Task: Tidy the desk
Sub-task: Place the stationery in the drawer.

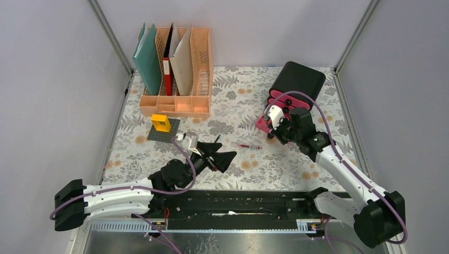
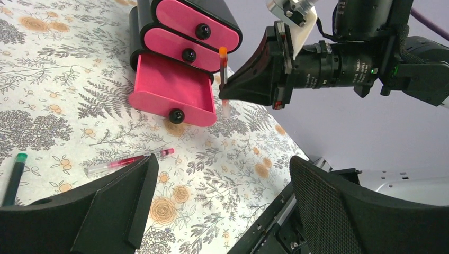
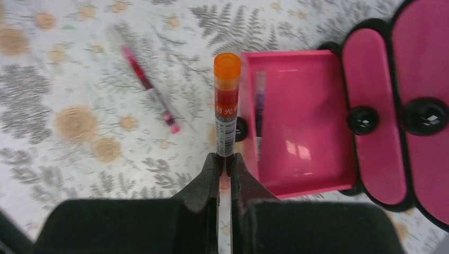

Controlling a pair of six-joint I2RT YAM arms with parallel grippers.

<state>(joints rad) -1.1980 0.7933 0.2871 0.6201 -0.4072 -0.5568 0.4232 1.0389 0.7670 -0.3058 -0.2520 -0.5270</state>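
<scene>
The desk (image 1: 265,169) is covered in white cloth with grey ferns and tan flowers. My right gripper (image 3: 225,161) is shut on the lower end of an orange-capped pen (image 3: 226,100), held just left of the open pink bottom drawer (image 3: 302,121). Another pen (image 3: 258,114) lies inside that drawer. In the top view the right gripper (image 1: 267,124) sits at the drawer's front. My left gripper (image 2: 222,174) stands open and empty, high over the desk's near middle (image 1: 226,148). A red pen (image 2: 129,160) lies on the cloth just beyond its left finger.
The black-and-pink drawer box (image 1: 296,82) stands at the back right. A peach file rack (image 1: 177,98) with folders is at the back left. In front of it a yellow block (image 1: 161,123) rests on a dark grey pad. A green-capped pen (image 2: 16,174) lies at the left.
</scene>
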